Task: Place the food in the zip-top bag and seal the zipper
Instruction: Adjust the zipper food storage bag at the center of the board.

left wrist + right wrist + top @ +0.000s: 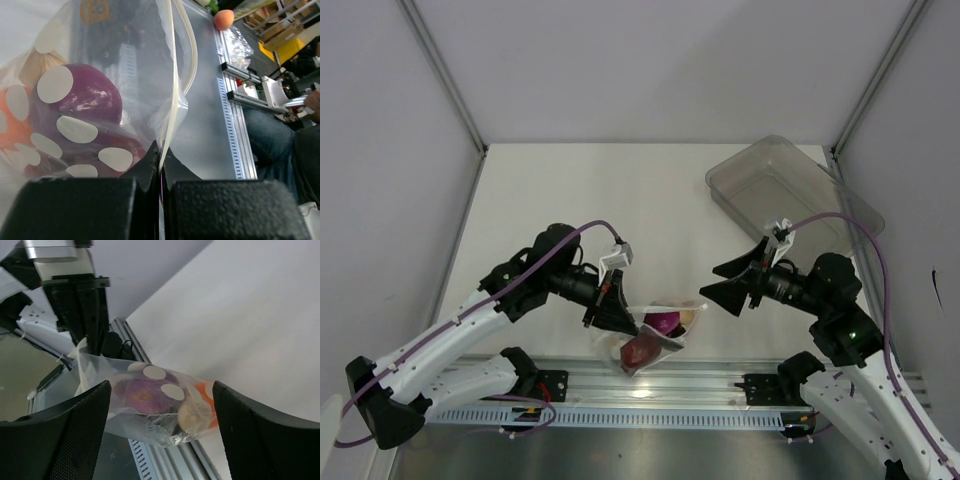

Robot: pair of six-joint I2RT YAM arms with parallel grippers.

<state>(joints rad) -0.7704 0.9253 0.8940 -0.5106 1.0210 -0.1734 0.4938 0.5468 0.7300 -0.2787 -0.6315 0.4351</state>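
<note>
The left gripper [612, 318] pinches the zip-top bag [658, 338] at its zipper [172, 100], with the food [85, 95] inside. The right gripper [710, 283] gapes wide just right of it.

Soft, even overhead light fills the top view, with a white glare patch on the metal rail [640, 392] just beside the zip-top bag [665, 340]. Up close, sheen streaks the bag's film; fingers [60, 440] of the right gripper [161, 387] flanking it look dark and soft-focused.
</note>
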